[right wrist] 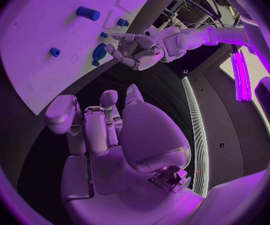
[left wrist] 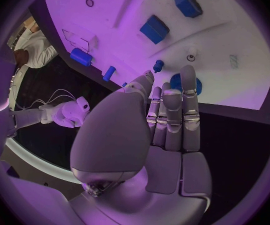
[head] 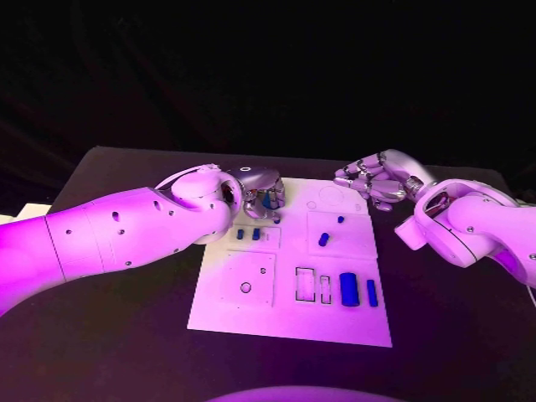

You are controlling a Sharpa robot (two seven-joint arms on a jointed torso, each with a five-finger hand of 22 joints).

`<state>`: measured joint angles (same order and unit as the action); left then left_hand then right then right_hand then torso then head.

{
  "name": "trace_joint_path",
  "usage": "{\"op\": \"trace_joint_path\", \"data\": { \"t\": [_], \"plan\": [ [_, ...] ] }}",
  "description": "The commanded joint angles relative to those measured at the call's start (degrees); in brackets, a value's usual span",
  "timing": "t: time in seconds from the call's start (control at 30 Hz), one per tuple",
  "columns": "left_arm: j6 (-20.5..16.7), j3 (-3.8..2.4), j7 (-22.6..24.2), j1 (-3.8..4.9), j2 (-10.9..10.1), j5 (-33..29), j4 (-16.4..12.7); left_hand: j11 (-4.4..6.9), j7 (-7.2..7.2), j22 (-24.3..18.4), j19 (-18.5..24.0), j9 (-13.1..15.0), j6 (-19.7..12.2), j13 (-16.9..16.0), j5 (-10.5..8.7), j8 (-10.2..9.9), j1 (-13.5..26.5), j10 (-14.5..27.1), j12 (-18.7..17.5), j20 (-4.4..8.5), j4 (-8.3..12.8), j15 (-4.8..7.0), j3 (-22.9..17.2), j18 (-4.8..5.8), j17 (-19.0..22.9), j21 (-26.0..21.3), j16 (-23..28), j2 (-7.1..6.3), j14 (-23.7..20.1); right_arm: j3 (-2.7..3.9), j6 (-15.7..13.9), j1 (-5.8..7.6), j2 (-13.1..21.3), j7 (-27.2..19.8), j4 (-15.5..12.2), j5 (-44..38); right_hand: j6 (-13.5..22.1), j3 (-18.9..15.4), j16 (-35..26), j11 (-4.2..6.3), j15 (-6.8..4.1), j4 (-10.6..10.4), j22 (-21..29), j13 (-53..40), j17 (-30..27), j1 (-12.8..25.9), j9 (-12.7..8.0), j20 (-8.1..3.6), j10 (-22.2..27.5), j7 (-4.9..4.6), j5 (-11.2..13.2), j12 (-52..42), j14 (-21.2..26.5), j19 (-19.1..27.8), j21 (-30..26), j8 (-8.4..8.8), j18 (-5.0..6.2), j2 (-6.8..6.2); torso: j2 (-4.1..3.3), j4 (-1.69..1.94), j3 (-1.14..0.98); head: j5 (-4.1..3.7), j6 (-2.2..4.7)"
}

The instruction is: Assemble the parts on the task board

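A: where's the blue disc [left wrist: 183,84] at?
B: it's seen lying on the board [head: 238,310], at the far end, just past the left hand's [head: 260,194] fingertips [left wrist: 187,74]. Nothing's gripped; those fingers are partly curled.
A: and the right hand [head: 374,180]?
B: kept off the board's far right corner, fingers loosely curled, nothing held.

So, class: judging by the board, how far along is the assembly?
Early to midway, it seems. Several blue parts already lie or stand on the task board, though whether they are finally seated is unclear. The left hand hovers over the board's far end, apparently holding nothing; the right hand waits beside the far edge, fingers curled. An outlined slot looks unfilled.
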<state>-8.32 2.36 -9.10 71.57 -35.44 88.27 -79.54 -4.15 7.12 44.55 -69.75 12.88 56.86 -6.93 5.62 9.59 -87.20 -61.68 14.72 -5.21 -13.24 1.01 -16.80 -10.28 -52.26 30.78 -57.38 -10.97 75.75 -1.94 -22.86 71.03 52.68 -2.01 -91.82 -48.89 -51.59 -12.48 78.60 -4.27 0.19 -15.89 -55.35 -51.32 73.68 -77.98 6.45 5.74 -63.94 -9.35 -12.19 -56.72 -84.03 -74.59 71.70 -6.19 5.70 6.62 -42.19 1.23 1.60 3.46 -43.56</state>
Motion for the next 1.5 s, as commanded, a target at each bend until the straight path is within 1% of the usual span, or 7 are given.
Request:
{"op": "trace_joint_path", "data": {
  "t": [0.03,0.13,0.2,0.47,0.6,0.73,1.5],
  "plan": [
    [4.61,-0.03,-2.14,-0.13,0.68,2.15,0.43,0.14,-0.11,0.59,-0.69,-0.36,0.67,0.4,-0.13,-0.5,-0.1,-0.53,-0.61,0.11,0.11,0.01,-0.69,-0.11,-1.29,0.82,-1.63,-0.02,0.82,0.0,0.11,-0.04,-0.16,-0.56,-0.06,-0.29,-0.14,-0.37,-0.07,-0.09,-0.35,0.06,0.02,0.05,0.09,-0.38,0.08,0.01,0.39,0.02,-0.33,0.18,-1.84,0.01,-0.06,-0.35,0.85,-0.2,0.0,0.05,-0.01,-0.13,-0.09],
    [6.06,-0.04,-3.25,-0.18,0.99,2.14,0.54,0.12,-0.07,2.21,-1.46,-0.77,0.79,0.84,-0.07,-0.98,-0.23,-0.69,-1.18,0.25,0.31,0.1,-1.04,0.19,-2.66,2.71,-3.3,0.01,1.36,0.0,0.16,-0.04,-0.19,-0.57,-0.07,-0.3,-0.14,-0.37,-0.07,-0.09,-0.35,0.06,0.02,0.05,0.09,-0.38,0.08,0.01,0.39,0.02,-0.33,0.18,-1.84,0.01,-0.06,-0.35,0.85,-0.2,0.01,-0.01,0.03,-0.12,-0.19],
    [6.47,-0.04,-3.58,-0.2,1.13,2.14,0.61,0.12,-0.08,4.23,-2.45,-1.04,1.13,1.1,-0.05,-1.23,-0.2,-1.11,-1.47,0.28,0.38,0.17,-1.35,0.63,-4.36,5.18,-5.25,0.09,2.11,0.0,0.18,-0.04,-0.19,-0.56,-0.08,-0.3,-0.14,-0.37,-0.07,-0.09,-0.35,0.06,0.02,0.05,0.09,-0.38,0.08,0.01,0.39,0.02,-0.33,0.18,-1.84,0.01,-0.06,-0.35,0.85,-0.2,0.02,0.06,-0.02,-0.14,-0.2],
    [6.63,-0.07,-4.11,-0.23,1.55,2.19,0.69,0.24,0.09,10.57,-5.28,-1.66,2.91,1.67,-0.06,-1.62,0.01,-3.29,-2.04,0.05,0.69,-0.37,-2.29,1.85,-9.32,12.87,-10.98,0.19,4.16,0.0,0.31,-0.04,-0.32,-0.47,-0.08,-0.43,-0.15,-0.4,-0.02,-0.09,-0.35,0.04,0.01,0.01,0.15,-0.37,0.09,0.0,0.35,0.02,-0.36,0.13,-1.86,0.01,-0.05,-0.36,0.85,-0.18,-0.01,0.02,0.06,-0.24,-0.28],
    [7.51,-0.08,-5.01,-0.24,1.66,2.25,0.71,0.28,0.11,13.25,-6.31,-1.89,3.55,1.86,-0.04,-1.81,-0.02,-4.08,-2.35,-0.01,0.96,-0.43,-2.74,2.32,-11.45,16.09,-13.3,0.22,4.99,0.0,0.37,-0.04,-0.35,-0.43,-0.06,-0.47,-0.15,-0.4,-0.02,-0.09,-0.35,0.04,0.01,0.01,0.15,-0.37,0.09,0.0,0.35,0.02,-0.36,0.13,-1.86,0.01,-0.05,-0.36,0.85,-0.18,0.02,0.04,-0.02,-0.27,-0.5],
    [7.79,-0.09,-5.58,-0.24,1.88,2.23,0.73,0.3,0.11,16.56,-7.52,-2.15,4.24,2.06,-0.03,-2.05,-0.18,-4.87,-2.77,-0.06,1.43,-0.44,-3.64,2.92,-13.74,20.08,-15.82,0.4,5.93,0.0,0.44,-0.04,-0.39,-0.41,-0.05,-0.48,-0.2,-0.45,1.19,-0.08,-0.35,-0.01,-0.02,-0.05,1.82,-0.37,0.1,0.0,0.26,0.04,-0.42,0.03,-2.32,-0.01,-0.03,-0.4,0.85,-0.11,0.04,0.04,0.02,-0.37,-0.44],
    [8.65,-0.1,-5.77,-0.54,3.58,0.78,2.3,0.14,0.35,21.88,-8.82,-2.74,5.0,2.43,-0.06,-2.85,0.38,-5.83,-3.89,-0.25,2.3,-0.69,-5.27,3.82,-17.37,26.15,-19.74,0.27,7.2,0.0,0.63,-0.05,-0.59,-0.34,0.04,-0.49,-0.25,-0.47,0.01,-0.07,-0.36,-0.04,-0.04,-0.07,0.16,-0.37,0.11,0.0,0.23,0.06,-0.45,0.0,-1.9,-0.02,-0.02,-0.44,0.84,-0.06,0.07,0.05,-0.04,-0.65,-0.36]
  ]
}}
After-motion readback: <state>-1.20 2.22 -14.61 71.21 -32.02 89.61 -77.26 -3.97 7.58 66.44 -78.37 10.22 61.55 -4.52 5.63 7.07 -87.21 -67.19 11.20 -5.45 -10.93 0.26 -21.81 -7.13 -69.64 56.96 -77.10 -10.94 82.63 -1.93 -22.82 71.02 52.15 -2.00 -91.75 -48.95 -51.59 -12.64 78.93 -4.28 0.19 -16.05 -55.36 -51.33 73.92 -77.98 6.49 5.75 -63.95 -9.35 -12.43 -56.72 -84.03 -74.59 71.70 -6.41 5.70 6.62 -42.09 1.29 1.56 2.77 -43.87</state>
